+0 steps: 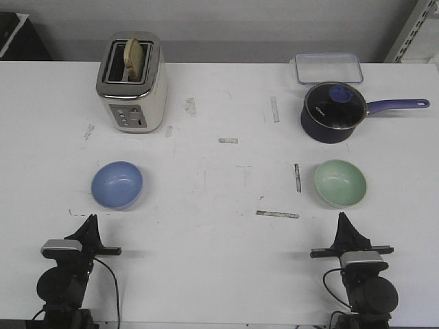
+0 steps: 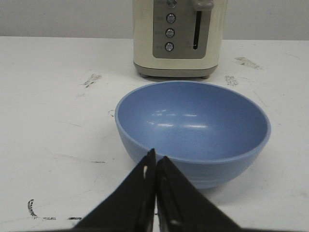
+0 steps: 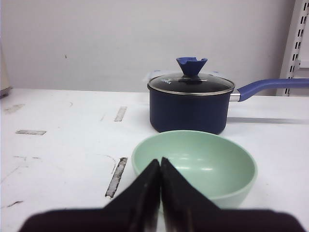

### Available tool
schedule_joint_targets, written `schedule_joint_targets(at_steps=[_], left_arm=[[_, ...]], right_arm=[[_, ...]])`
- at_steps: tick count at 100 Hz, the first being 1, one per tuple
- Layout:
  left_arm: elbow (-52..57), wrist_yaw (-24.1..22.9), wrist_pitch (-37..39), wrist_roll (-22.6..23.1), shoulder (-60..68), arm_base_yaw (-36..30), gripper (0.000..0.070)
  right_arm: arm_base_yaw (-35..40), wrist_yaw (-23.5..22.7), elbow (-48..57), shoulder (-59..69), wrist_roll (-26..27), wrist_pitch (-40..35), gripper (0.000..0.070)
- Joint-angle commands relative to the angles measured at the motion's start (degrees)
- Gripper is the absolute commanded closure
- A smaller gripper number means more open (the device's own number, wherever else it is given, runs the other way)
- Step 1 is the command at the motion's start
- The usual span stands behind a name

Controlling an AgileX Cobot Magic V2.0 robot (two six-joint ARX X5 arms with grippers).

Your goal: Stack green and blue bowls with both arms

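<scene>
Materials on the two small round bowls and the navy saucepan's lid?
Periwinkle blue bowl and mint green bowl: probably plastic or melamine, possibly glazed ceramic; smooth, glossy, with soft light streaks inside. Navy saucepan's lid: clear glass with a shiny metal rim and blue knob, likely plastic.

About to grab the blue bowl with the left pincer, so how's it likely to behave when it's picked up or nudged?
The blue bowl looks rigid, so it likely holds its shape in a rim grip. Its glossy surface shows highlights, so it may slip between the fingers or slide on the smooth table if nudged. It looks thin-walled and empty, probably light, and sits upright on a narrower base, so a push near the rim might rock it.
</scene>
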Motion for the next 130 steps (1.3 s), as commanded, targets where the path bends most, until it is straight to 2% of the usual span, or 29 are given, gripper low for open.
schedule_joint_targets(at_steps=[1,26,48,95,115,130], left_arm=[[-0.57,0.02,0.59,0.07,-0.07,-0.09,0.0698],[-0.57,0.02,0.59,0.07,-0.07,-0.09,0.0698],[-0.57,0.02,0.59,0.07,-0.07,-0.09,0.0698],[-0.57,0.02,0.59,0.07,-0.07,-0.09,0.0698],[-0.57,0.02,0.59,0.07,-0.07,-0.09,0.0698],[-0.57,0.02,0.59,0.07,-0.07,-0.09,0.0698]], right_arm=[[0.07,0.11,1.46,0.24,1.11,0.46,0.0699],[0.07,0.44,10.62,9.49,0.92,-6.99,0.0699],[0.07,1.77,21.81,25.57,1.07,-13.05,0.0699],[0.07,1.40,49.40,58.97,2.86,-27.17,0.0699],[-3.43,-5.53,59.84,69.70,3.15,-37.20,0.0699],[-9.42,-15.19,65.51,75.12,3.08,-42.05,0.0699]])
